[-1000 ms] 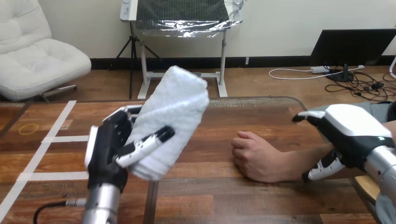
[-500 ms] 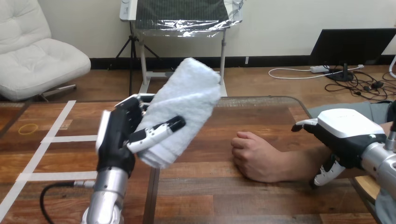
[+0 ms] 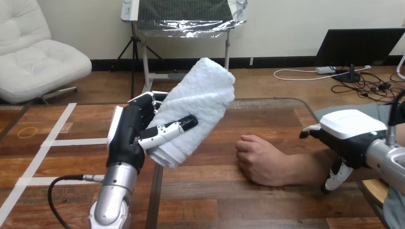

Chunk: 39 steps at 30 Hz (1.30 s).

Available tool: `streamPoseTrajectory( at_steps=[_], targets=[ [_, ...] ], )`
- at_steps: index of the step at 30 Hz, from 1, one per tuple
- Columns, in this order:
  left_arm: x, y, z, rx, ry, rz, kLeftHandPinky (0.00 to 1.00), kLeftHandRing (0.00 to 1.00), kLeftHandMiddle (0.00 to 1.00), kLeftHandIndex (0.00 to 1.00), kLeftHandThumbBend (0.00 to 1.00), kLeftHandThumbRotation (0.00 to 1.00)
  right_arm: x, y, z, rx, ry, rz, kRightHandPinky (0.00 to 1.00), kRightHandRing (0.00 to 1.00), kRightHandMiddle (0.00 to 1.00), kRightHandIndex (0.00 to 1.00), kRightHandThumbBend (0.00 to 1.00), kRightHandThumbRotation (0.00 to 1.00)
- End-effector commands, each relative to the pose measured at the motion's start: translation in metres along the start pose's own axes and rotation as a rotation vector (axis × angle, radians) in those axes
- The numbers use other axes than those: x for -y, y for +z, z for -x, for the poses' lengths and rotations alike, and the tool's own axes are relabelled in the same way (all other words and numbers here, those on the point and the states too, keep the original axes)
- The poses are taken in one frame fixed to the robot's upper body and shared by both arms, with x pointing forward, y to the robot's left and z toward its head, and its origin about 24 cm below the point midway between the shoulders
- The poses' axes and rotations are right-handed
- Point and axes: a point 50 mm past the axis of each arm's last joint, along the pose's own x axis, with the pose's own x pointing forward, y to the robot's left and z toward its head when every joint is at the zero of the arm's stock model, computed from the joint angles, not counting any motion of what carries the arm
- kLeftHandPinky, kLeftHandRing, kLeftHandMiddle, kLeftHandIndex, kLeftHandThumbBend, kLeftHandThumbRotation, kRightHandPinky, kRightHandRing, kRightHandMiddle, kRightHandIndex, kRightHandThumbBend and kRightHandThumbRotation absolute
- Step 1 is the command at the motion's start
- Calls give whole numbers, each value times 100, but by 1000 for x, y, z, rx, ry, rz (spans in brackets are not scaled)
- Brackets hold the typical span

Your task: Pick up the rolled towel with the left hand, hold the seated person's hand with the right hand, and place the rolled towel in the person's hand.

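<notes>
The left robot hand curls round the towel, holding it tilted above the desk. To its right rests the person's hand. The right robot hand sits over that forearm; I cannot tell its grip.

Wooden table, white tape lines, yellow ring at left

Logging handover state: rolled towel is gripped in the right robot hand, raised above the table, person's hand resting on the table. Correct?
Not quite. The head view shows the towel gripped in the left robot hand, not the right robot hand. The rest holds: the towel is raised above the table, and the person's hand rests on the table.
</notes>
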Motion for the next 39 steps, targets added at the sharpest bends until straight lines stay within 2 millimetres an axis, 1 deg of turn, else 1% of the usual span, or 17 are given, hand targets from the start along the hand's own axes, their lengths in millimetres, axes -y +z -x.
streamPoseTrajectory(
  at_steps=[1,8,17,32,38,39],
  targets=[
    [1,22,-23,77,-18,-30,37,38,41,50,67,0,29,-3,-3,-18,-30,76,90,92,92,89,83,20],
    [2,22,-26,66,-25,-37,37,38,42,50,67,0,29,-1,-8,-30,27,88,91,93,93,90,81,22],
    [2,21,-28,61,-31,-40,37,38,41,49,68,0,27,2,-13,-41,58,114,90,91,92,89,80,24],
    [4,22,-29,65,-38,-41,36,37,41,49,68,0,23,4,-20,-58,101,146,85,86,87,85,77,25],
    [4,22,-29,63,-40,-43,36,37,40,49,68,0,20,5,-22,-64,111,133,76,82,83,82,76,24],
    [4,22,-29,63,-41,-44,36,37,40,49,68,0,20,6,-22,-64,113,131,73,79,82,82,76,24]
  ],
)
